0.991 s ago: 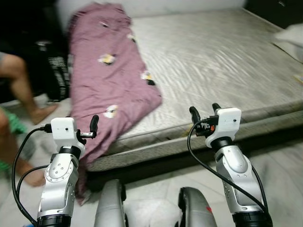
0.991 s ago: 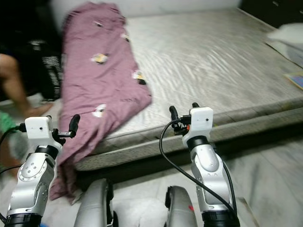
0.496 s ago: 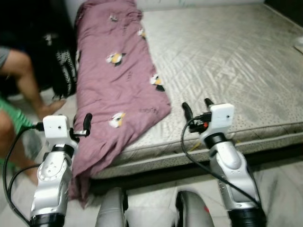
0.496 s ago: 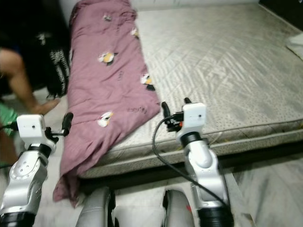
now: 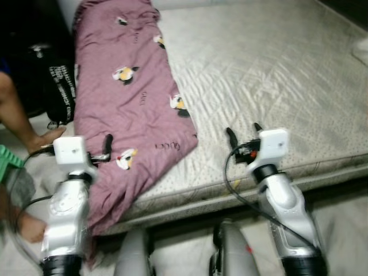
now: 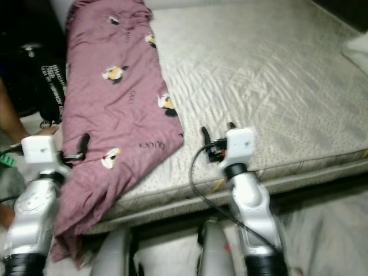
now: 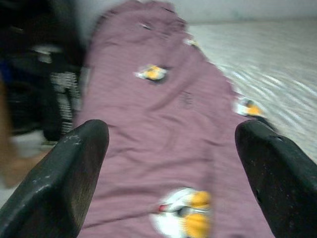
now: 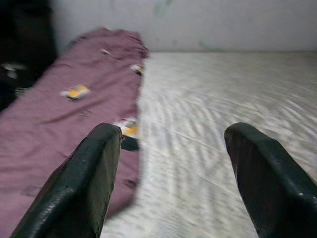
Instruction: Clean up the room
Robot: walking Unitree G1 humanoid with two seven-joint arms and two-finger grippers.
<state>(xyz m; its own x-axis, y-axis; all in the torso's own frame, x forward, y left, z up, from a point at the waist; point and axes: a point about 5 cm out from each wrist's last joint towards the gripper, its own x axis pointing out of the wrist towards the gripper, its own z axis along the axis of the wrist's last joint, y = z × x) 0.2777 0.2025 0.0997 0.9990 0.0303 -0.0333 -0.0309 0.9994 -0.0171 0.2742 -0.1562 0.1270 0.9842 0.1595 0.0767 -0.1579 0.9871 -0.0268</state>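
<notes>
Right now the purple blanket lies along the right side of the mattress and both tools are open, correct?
Not quite. The blanket lies along the left side of the mattress, as the left eye view shows. Both the left tool and right tool are open.

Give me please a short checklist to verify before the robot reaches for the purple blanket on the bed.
1. Left claw open, nothing in it: ok.
2. Right claw open, nothing in it: ok.
3. Purple blanket within view, lying along the mattress left side: ok.
4. Blanket fully on the bed: not ok, its near end hangs over the edge toward the floor.
5. Person's leg clear of the left arm's path: cannot tell, it stands close beside the blanket.
6. Image sharp enough to aim: not ok, blurred.
</notes>
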